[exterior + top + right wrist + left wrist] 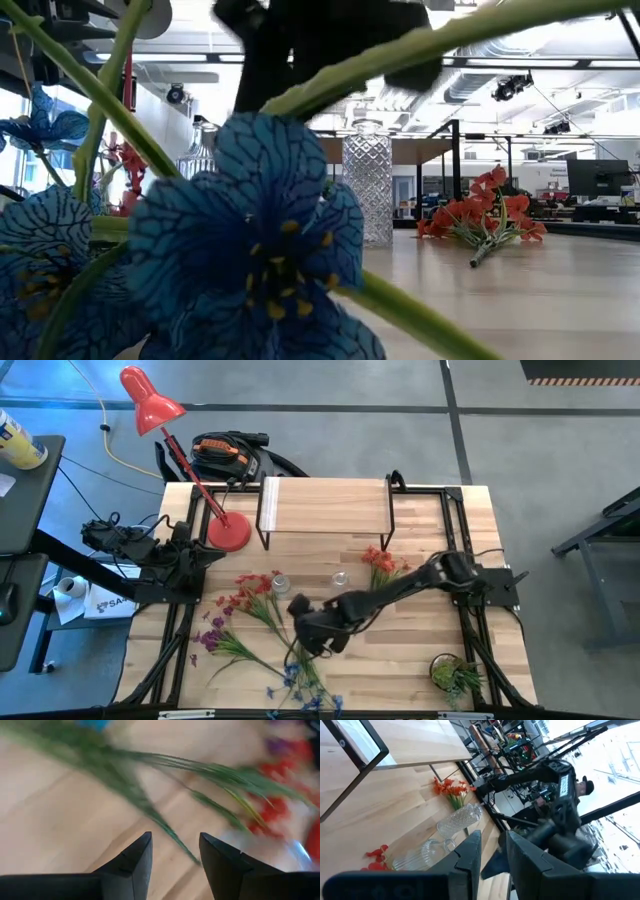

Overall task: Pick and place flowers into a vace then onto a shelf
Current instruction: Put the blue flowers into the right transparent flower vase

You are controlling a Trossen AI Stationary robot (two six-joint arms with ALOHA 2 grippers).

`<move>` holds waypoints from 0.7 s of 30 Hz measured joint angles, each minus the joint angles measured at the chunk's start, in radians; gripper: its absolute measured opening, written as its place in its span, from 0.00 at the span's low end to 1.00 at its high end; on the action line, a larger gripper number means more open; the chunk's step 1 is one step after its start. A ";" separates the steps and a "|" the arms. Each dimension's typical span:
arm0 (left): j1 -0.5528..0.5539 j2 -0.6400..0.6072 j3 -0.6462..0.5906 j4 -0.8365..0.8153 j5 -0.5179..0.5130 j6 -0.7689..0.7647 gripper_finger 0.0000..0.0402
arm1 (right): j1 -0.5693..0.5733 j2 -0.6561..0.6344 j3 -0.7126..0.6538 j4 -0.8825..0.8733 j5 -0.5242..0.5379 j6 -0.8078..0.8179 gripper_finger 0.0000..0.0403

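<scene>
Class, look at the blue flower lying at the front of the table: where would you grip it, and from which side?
Grip the blue flower on its thin green stem, not the blossom, coming straight down from above. It lies flat, and the right hand, open, hangs just over the stems.

shelf (325, 505): far centre of tabletop (420, 660) | vases (281, 582): just before it | flowers (250, 622): near left | lamp (228, 532): far left
</scene>
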 joint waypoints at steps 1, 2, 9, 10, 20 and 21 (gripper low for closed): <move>0.000 0.000 0.000 0.000 0.000 -0.007 0.32 | 0.001 0.024 0.017 -0.019 -0.010 -0.056 0.38; 0.000 0.000 0.000 -0.001 0.000 -0.019 0.32 | 0.003 0.046 0.031 -0.035 -0.021 -0.106 0.38; 0.000 0.000 0.000 0.000 -0.016 -0.052 0.32 | 0.006 0.093 0.040 0.007 -0.046 -0.217 0.38; 0.000 0.000 0.000 -0.001 -0.022 -0.052 0.32 | 0.006 0.092 0.040 0.012 -0.042 -0.225 0.38; 0.000 0.000 0.000 -0.003 -0.070 -0.045 0.32 | -0.012 0.129 0.037 0.100 -0.111 -0.317 0.38; 0.000 0.000 0.000 -0.004 -0.070 -0.040 0.32 | -0.017 0.130 0.037 0.115 -0.111 -0.319 0.38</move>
